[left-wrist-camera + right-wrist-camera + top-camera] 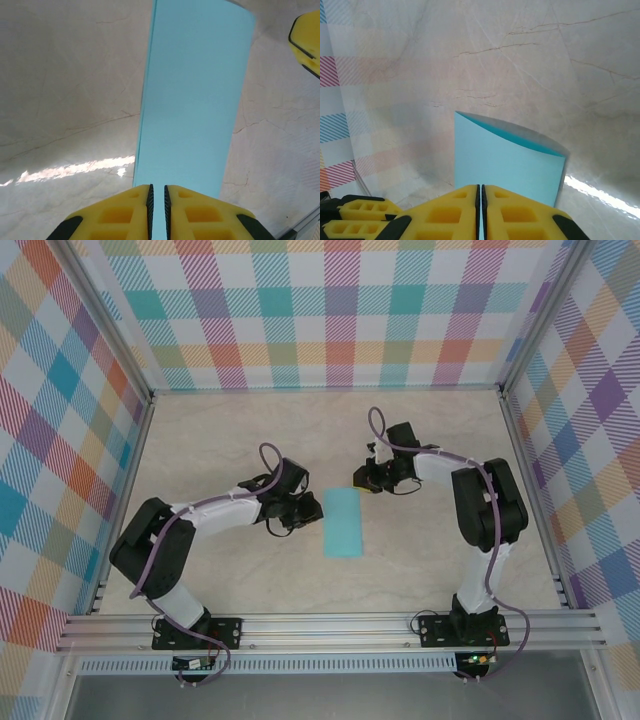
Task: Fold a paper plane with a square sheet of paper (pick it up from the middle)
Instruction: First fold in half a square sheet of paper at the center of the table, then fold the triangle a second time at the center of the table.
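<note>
Subject — square sheet of paper [342, 523], folded to a narrow double-layered strip, lying flat on the table [220, 440] between the two arms. Left gripper [157, 192] stands close at the strip's left side, jaws drawn nearly together, teal showing through the slit. Right gripper [481, 189] sits by the far right corner, jaws slightly open. Neither actually nips paper. Upper layer gapes slightly along one edge. Assessment: light, limp, readily creased or torn, likely to skate on the smooth top — best pinched gently at mid-length.
</note>
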You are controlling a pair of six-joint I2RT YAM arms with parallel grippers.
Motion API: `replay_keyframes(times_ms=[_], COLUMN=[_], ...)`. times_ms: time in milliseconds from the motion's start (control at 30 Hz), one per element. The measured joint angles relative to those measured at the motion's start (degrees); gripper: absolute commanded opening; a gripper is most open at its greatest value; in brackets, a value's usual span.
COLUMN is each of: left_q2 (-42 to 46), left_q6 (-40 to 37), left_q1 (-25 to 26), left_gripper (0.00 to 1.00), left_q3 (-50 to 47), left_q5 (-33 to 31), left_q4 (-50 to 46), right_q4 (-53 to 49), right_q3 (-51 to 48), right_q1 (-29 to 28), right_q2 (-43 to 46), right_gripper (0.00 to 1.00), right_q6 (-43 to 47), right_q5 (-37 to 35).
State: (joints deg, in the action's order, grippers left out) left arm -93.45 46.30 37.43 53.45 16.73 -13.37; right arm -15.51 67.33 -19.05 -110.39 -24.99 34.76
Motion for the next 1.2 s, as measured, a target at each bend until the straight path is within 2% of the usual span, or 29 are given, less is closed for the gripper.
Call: replay_keyframes(times_ms=[267,600,700,867,1067,1200], left_q2=[3.23,6.56,7.41,8.46,8.5,7.52], left_q6=[0.39,1.2,2.1,4.2,6.67,8.15], left_q1=[0.0,0.0,0.0,0.0,0.0,0.0], left_gripper=[0.15,0.17,0.2,0.33,0.38,0.38], left_q3=[-1.55,-5.64,-6.47,-8.35,-9.16,-9.18], left_q5=[-0.81,-1.4,-1.22,-0.02,2.73,4.2], left_q4=[-0.5,-0.5,-0.02,2.12,5.88,9.09], right_q4=[1.38,1.46,0.68,2.45,5.53,5.57], right_q3=[0.46,-0.33,-1.97,-8.76,-22.73,-28.24], right_q1=[0.66,0.85,0.85,0.85,-0.28,-3.06], right_q2=[-5.88,-4.74,-0.74,11.28,20.83,24.39], right_gripper=[0.11,0.17,0.18,0.18,0.19,0.16], right_q6=[-1.57,-2.67,-2.69,-3.76,-7.3,-8.92], right_q5=[-0.15,0.68,0.74,1.62,2.47,2.38])
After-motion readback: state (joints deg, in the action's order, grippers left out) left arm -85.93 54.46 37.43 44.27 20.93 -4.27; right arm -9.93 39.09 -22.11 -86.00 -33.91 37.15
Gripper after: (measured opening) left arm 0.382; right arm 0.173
